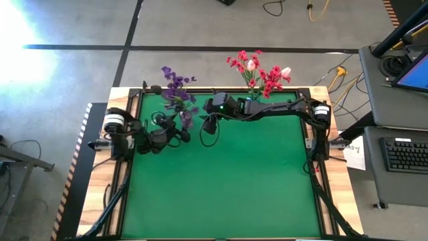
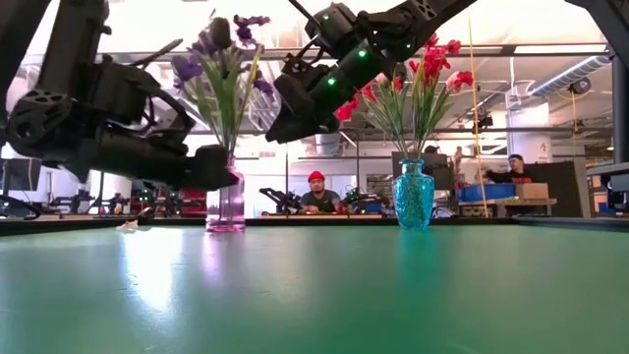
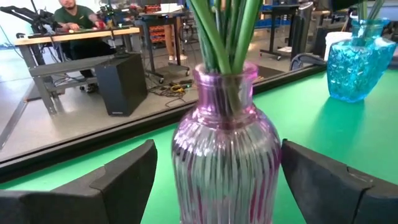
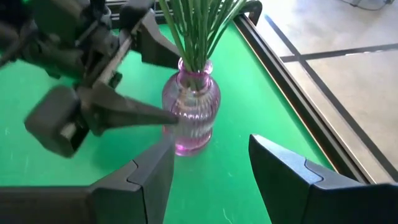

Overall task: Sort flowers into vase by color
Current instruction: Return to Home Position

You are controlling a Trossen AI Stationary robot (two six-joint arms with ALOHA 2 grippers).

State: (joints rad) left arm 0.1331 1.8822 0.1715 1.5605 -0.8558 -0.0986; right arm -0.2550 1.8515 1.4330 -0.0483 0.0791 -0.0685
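Flanking violet vase [image 3: 225,134], left end effector [image 3: 217,163], right end effector [image 4: 211,152] nearby

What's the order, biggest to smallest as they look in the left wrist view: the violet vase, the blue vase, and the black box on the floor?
1. violet vase: by far the largest, though it is also nearest the camera.
2. blue vase: the next largest.
3. black box: the smallest.

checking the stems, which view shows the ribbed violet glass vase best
Left wrist view: the ribbed violet glass vase fills it, stems in its neck. Right wrist shows it smaller; low, partly hidden; high, barely.
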